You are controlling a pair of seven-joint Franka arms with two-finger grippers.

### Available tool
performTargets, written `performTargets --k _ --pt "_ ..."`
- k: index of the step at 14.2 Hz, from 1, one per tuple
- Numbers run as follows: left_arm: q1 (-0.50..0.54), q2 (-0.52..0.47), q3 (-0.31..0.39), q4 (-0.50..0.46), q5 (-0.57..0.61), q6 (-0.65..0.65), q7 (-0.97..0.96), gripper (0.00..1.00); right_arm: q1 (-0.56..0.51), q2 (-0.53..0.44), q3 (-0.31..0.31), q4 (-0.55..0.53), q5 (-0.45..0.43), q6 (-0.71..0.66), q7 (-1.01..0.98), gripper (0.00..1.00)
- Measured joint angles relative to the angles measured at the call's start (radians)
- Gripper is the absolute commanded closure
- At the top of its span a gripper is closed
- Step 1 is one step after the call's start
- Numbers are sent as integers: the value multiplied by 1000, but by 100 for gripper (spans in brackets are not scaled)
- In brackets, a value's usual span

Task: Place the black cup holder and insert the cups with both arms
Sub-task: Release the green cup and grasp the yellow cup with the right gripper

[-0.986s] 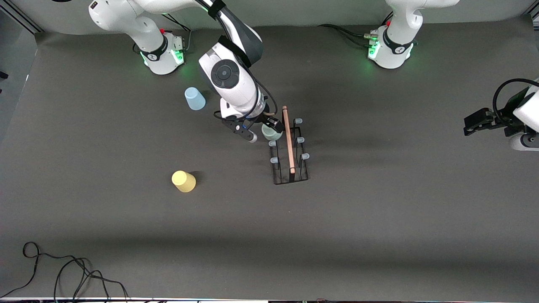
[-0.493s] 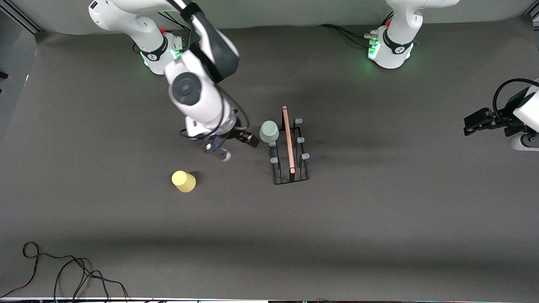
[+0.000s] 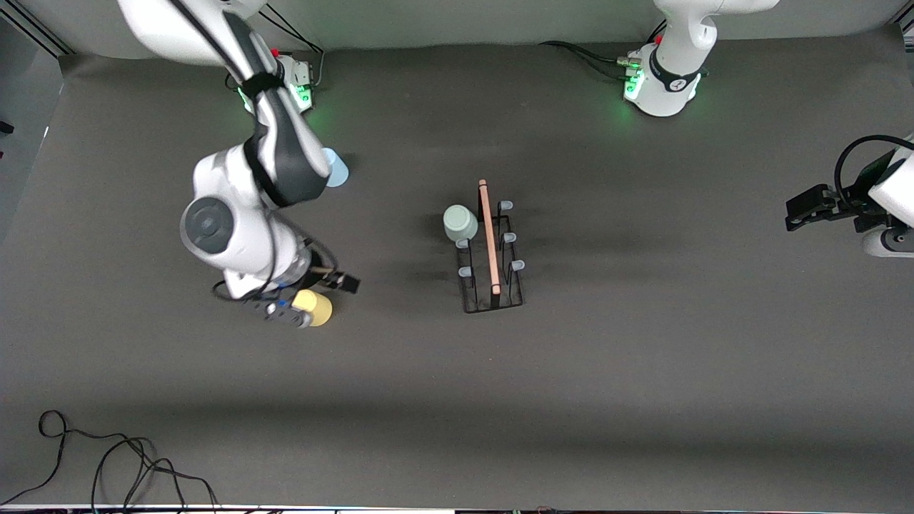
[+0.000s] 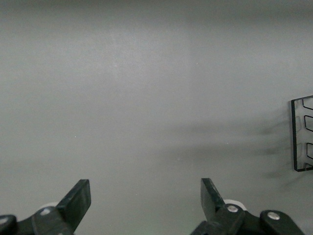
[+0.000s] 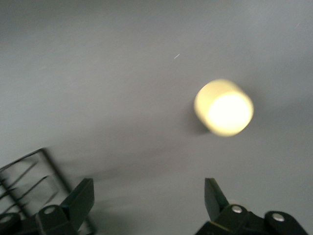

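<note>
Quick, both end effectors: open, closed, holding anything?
Left end effector: open, empty, waiting at the left arm's end of the table.
Right end effector: open, empty, on its way to the yellow cup.

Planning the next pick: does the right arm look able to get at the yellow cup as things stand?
Probably yes. The right gripper is moving open toward the yellow cup, which stands alone on the table, apart from the black cup holder. Nothing blocks it.
</note>
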Motion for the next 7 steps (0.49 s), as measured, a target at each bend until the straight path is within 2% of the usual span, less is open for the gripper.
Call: performTargets --k 3,7 --pt "0 0 0 0 0 0 0 0 -94 56 -1 0 0 29 -121 0" --pt "0 1 0 0 0 0 0 0 -90 154 8 -3 0 96 -130 0"
